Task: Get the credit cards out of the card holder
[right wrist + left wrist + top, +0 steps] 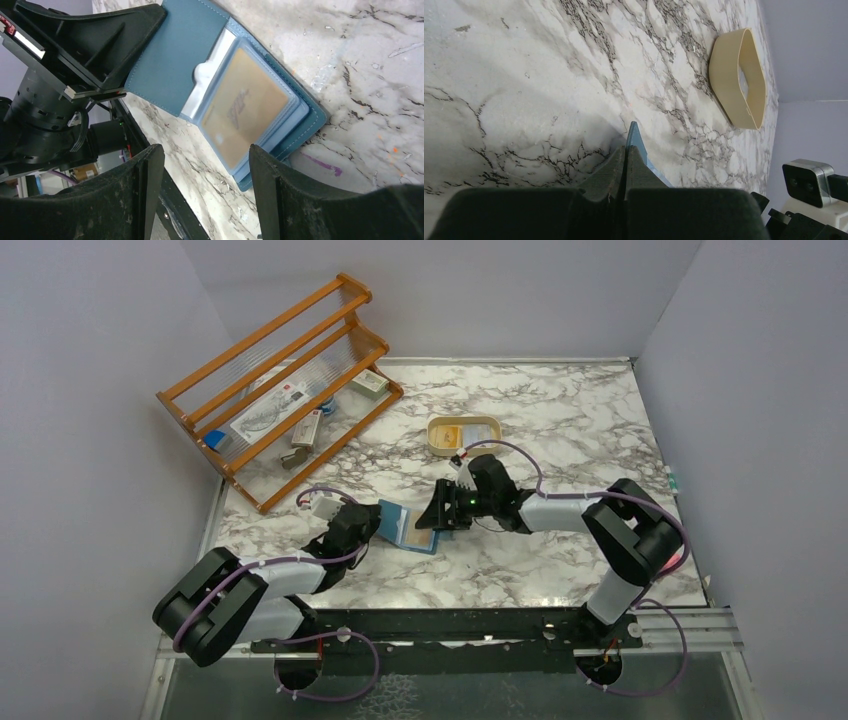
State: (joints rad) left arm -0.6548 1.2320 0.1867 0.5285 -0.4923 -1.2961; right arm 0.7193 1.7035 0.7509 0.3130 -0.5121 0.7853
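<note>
Lying unfolded on the marble table [560, 430], the card holder [408, 527] is found just left of centre in the top view, between the two arms. In the left wrist view, the left gripper [625, 155] is seen at lower centre with its fingers pressed together on a thin teal edge of the card holder; no gap is visible between them. In the right wrist view the same clamp is shown at upper left, fastened on the plain teal flap. The right gripper [204, 150] is held with its fingers spread wide apart and nothing between the pads; the card holder lies above them in the frame, with its lower corner reaching down between the fingertips.

A dark mark is printed across the middle of the credit card [245, 107], but it is blurred and cannot be read. Print is visible on the packets [268, 412] in the wooden rack [255, 337] at upper left of the top view; it is too small to be read.

The card holder is teal outside with stitched edges and lighter blue slots inside. The yellow-orange credit card is seated behind a clear window, and a pale strip is exposed beside the flap. A cream tray [724, 75] is placed well apart, at upper right of the left wrist view.
</note>
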